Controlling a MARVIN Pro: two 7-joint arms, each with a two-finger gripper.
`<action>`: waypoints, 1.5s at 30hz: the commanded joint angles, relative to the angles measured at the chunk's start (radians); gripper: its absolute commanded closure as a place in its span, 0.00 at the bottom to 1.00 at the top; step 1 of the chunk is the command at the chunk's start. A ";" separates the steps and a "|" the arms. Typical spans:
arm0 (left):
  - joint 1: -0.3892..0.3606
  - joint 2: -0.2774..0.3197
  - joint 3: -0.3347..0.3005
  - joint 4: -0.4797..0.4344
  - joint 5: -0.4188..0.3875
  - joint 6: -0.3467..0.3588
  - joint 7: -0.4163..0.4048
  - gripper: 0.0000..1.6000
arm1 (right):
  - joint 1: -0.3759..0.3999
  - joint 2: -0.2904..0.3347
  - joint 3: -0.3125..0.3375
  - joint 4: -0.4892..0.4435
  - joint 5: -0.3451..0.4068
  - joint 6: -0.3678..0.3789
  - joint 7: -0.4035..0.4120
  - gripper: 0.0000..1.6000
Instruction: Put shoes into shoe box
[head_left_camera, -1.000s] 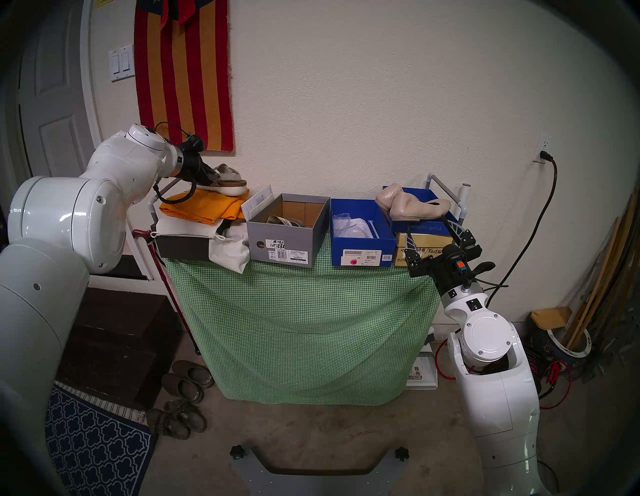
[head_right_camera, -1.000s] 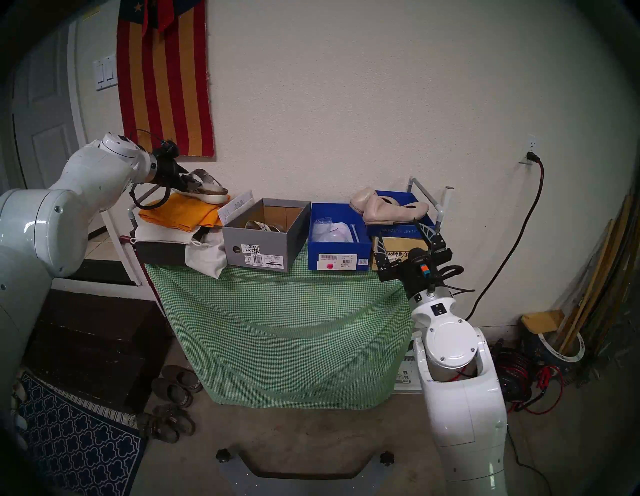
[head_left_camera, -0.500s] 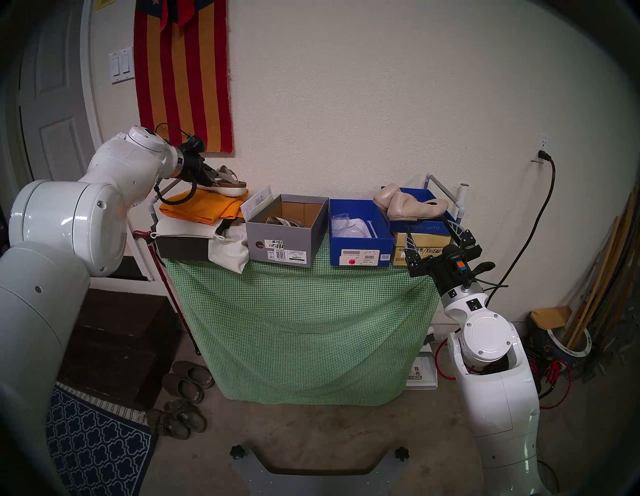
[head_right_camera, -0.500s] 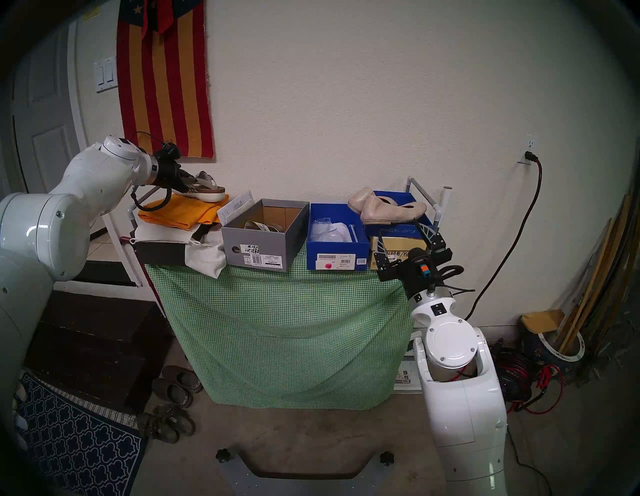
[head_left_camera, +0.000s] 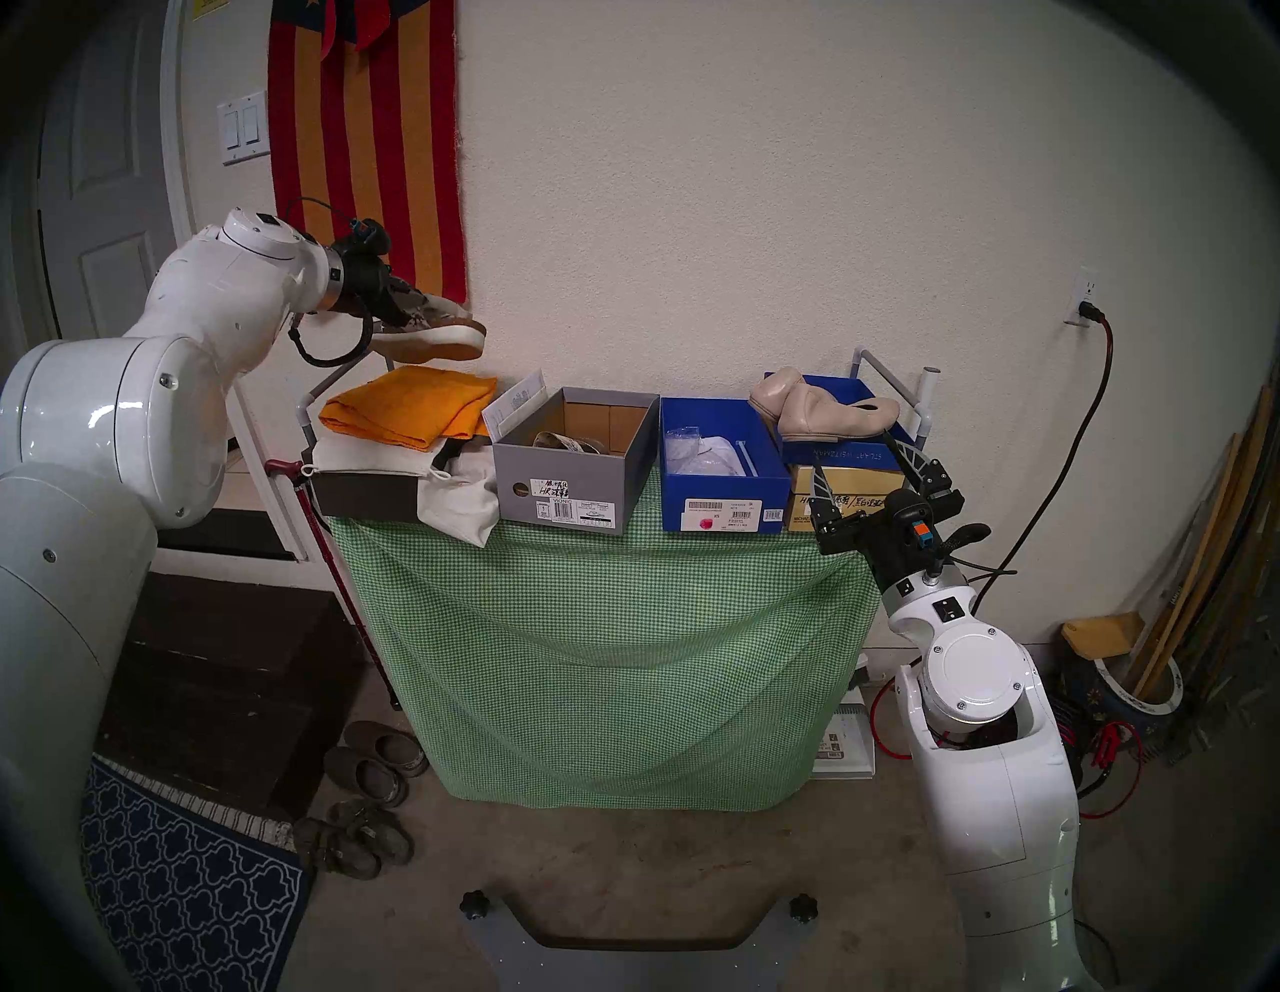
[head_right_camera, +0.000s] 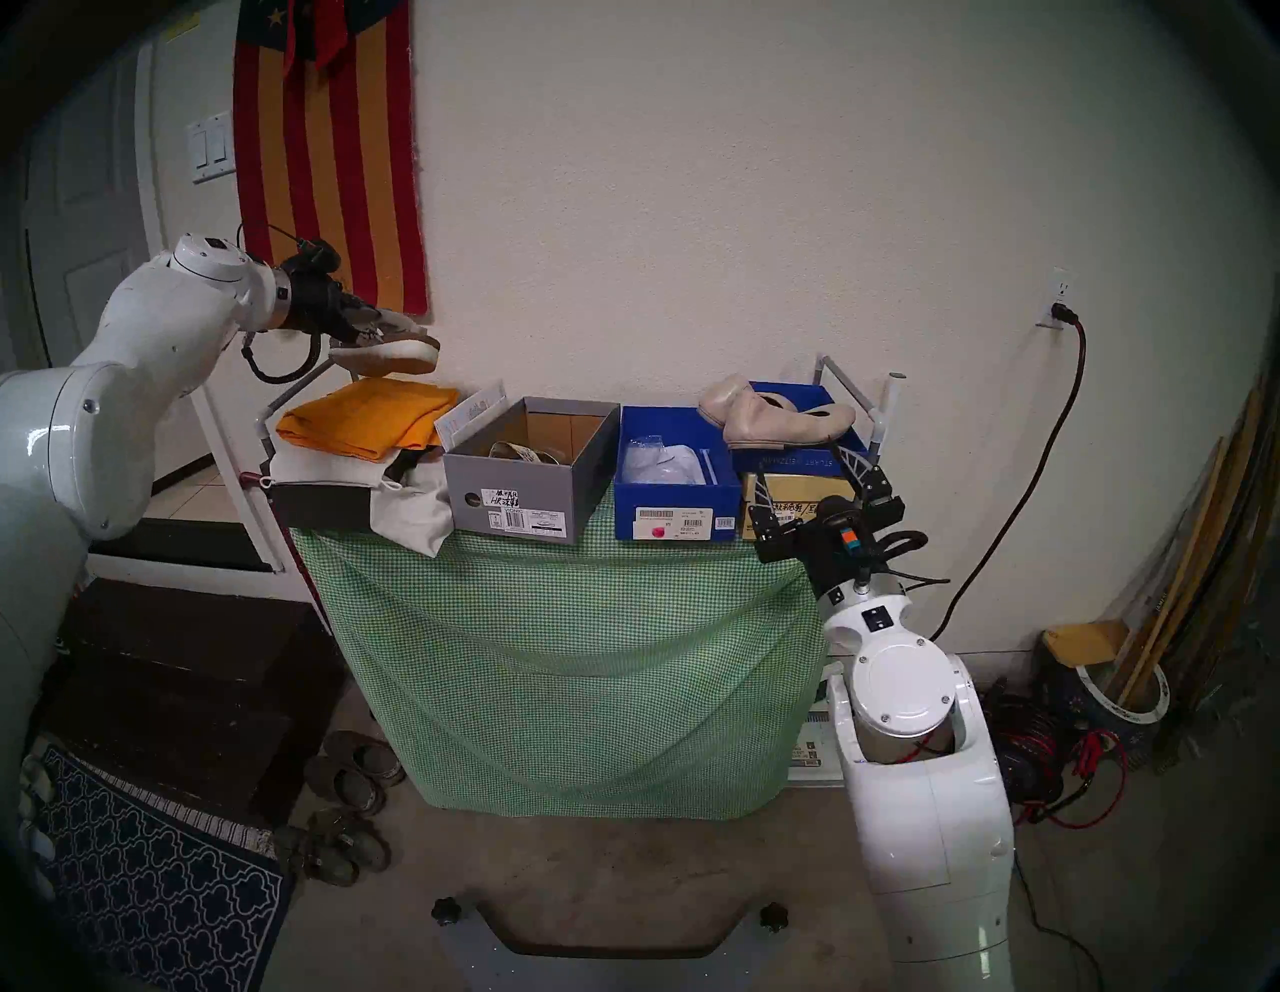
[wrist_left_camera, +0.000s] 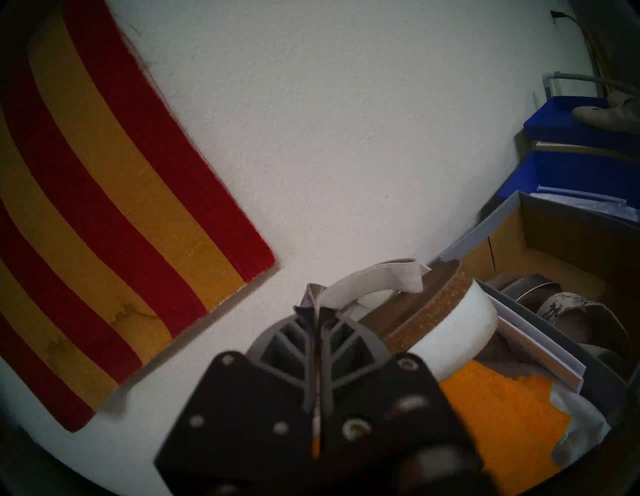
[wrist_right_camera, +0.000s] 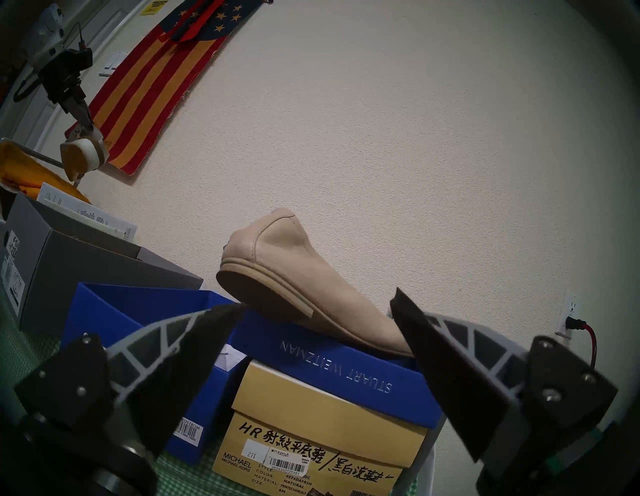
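One platform sandal (head_left_camera: 433, 334) hangs in the air at the far left, pinched by a strap in the left gripper (head_left_camera: 400, 313); the left wrist view shows the two fingers (wrist_left_camera: 298, 341) pressed flat together on that strap, the white sole and cork footbed tilting away beyond them. The sandal is clear above the folded orange cloth (head_left_camera: 409, 405), touching nothing below it.

Just right of the cloth stands the open grey shoe box (head_left_camera: 571, 485) on the green checked tablecloth (head_left_camera: 609, 658). Its mate — the second sandal (head_left_camera: 564, 443), snakeskin-print strap uppermost — already lies inside on the box floor. A white leaflet leans at the box's left rim.

Next comes the open blue shoe box (head_left_camera: 720, 495), holding only crumpled tissue and plastic. Beside it a blue lid (wrist_right_camera: 332, 374) sits on a tan shoe box (wrist_right_camera: 318, 446) (the lid's lettering reads upside down in the right wrist view), and the pair of beige ballet flats (head_left_camera: 828, 412) rests on that lid, heels overhanging toward the blue box.

The right gripper (head_left_camera: 874, 474) hovers in front of the tan box with its fingers spread wide, grasping nothing; one fingertip is just below the flats.

On the floor at lower left, worn dark clogs (head_left_camera: 367, 796) lie beside a patterned blue rug (head_left_camera: 187, 900).
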 joint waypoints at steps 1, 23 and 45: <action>-0.061 -0.026 -0.017 -0.017 -0.035 -0.049 -0.129 1.00 | 0.000 0.002 -0.001 0.000 -0.002 0.001 0.002 0.00; -0.032 -0.061 -0.027 -0.064 -0.051 -0.218 -0.389 1.00 | -0.001 0.003 -0.001 -0.001 -0.003 0.002 0.002 0.00; 0.032 -0.137 0.008 -0.008 -0.023 -0.396 -0.410 1.00 | 0.000 0.002 -0.001 0.000 -0.003 0.002 0.002 0.00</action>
